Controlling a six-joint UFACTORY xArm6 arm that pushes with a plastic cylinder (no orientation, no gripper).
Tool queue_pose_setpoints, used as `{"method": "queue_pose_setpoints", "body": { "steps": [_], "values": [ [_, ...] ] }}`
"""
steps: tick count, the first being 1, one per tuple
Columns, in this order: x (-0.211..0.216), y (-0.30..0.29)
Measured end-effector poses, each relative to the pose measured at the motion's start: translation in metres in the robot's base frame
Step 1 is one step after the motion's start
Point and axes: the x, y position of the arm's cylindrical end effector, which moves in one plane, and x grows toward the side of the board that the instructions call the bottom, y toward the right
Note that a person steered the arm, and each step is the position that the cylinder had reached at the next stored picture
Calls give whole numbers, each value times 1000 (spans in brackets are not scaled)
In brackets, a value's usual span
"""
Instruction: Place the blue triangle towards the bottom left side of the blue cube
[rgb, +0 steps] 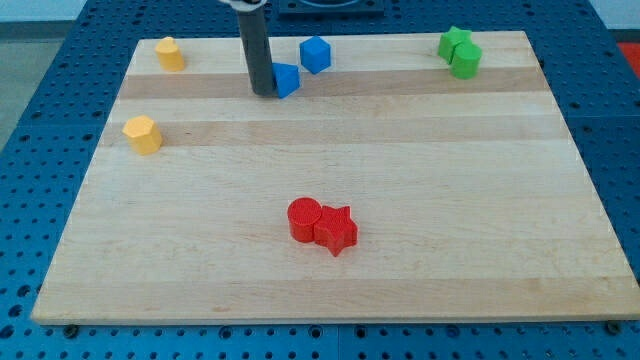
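The blue triangle (288, 79) lies near the view's top, just below and left of the blue cube (315, 54), with a small gap between them. My tip (264, 93) is at the end of the dark rod, right against the triangle's left side.
The wooden board (320, 270) holds a yellow block (170, 53) at the top left, another yellow block (143, 133) at the left, a green star (455, 42) touching a green block (466, 60) at the top right, and a red cylinder (304, 219) touching a red star (337, 230) at the bottom middle.
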Motion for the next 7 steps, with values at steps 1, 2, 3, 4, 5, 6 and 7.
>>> {"method": "queue_pose_setpoints", "body": {
  "steps": [1, 2, 3, 4, 5, 6, 7],
  "values": [
    [-2, 3],
    [28, 6],
    [22, 26],
    [5, 47],
    [3, 57],
    [17, 39],
    [17, 7]
  ]
}}
